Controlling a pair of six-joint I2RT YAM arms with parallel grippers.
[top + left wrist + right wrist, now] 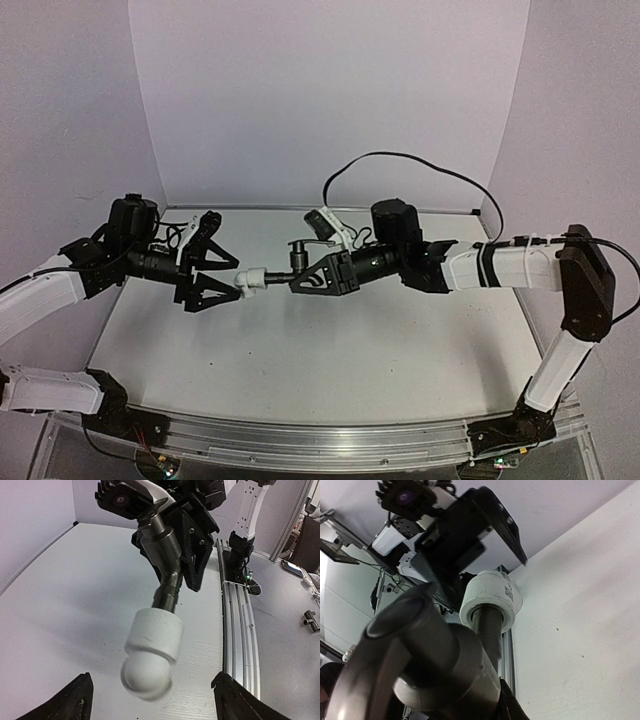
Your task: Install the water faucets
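My right gripper is shut on the dark grey faucet and holds it level above the table's middle, spout end pointing left. A white plastic fitting sits on that end. My left gripper is open, its fingers spread on either side of the fitting without touching it. In the left wrist view the fitting hangs between my two fingertips, on the faucet. In the right wrist view the faucet body fills the foreground with the fitting beyond it.
An aluminium rail runs along the near table edge and also shows in the left wrist view. A black cable loops behind the right arm. A small dark metal part lies off the table's near side, beyond the rail.
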